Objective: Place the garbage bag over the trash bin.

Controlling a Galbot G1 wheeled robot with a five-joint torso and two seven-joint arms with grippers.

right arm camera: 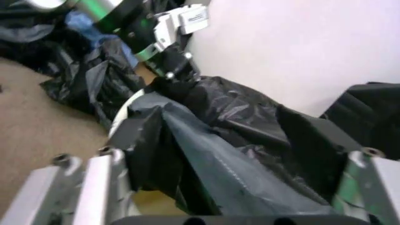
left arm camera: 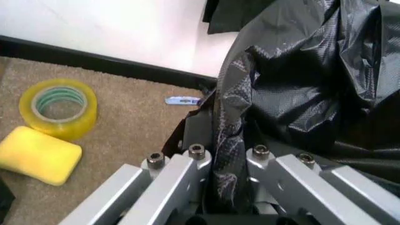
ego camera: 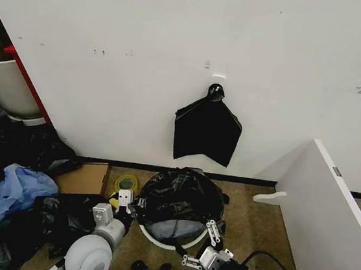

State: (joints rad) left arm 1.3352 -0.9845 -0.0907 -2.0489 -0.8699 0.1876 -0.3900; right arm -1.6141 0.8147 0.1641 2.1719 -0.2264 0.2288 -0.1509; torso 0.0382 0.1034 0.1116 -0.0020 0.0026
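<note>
Bag status from my remote seat: the big crinkly glossy black plastic garbage bag [ego camera: 180, 197] is draped over the small round off-white plastic trash bin [ego camera: 169, 241], which sits on the tan carpet floor [ego camera: 256, 215] close to the white wall [ego camera: 178, 43]. Only the near arc of the bin's rim shows under the plastic from the head camera, and the bag's middle sags into it.

My left gripper [left arm camera: 226, 157] is at the bag's left edge, and the left wrist camera shows its fingers closed together on a bunched fold of that black plastic. My right gripper [ego camera: 215, 235] is at the near right side of the bin. In the right wrist camera its fingers [right arm camera: 103, 161] stand wide apart with a stretch of bag between them, and I can't tell if they're actually pinching anything.

Other stuff around: a flat black bag bundle [ego camera: 207, 131] knotted at its top hangs on the wall just behind the bin. A roll of yellow tape [left arm camera: 58, 108] and a yellow sponge block [left arm camera: 37, 160] lie on the carpet left of the bin, just beside each other. Farther left is a heap of dark bags with blue plastic [ego camera: 14, 191].
</note>
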